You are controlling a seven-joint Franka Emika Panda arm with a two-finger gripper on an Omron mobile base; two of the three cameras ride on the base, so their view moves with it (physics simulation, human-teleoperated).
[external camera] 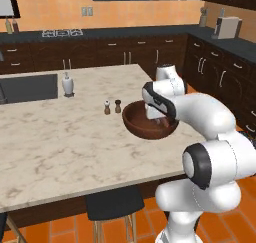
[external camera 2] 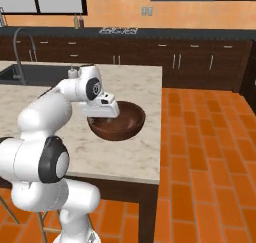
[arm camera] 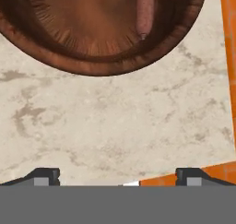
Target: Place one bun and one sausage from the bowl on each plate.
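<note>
My own arm covers part of the bowl (external camera: 150, 124) in both base views. In the hand view its far side and the sausage's (arm camera: 144, 13) upper end are cut off.

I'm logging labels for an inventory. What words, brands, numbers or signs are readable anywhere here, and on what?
None readable.
The bowl, the shakers, the white dispenser and the marble counter carry no lettering.
The back-counter bottles and the white appliance are too small to tell.
</note>
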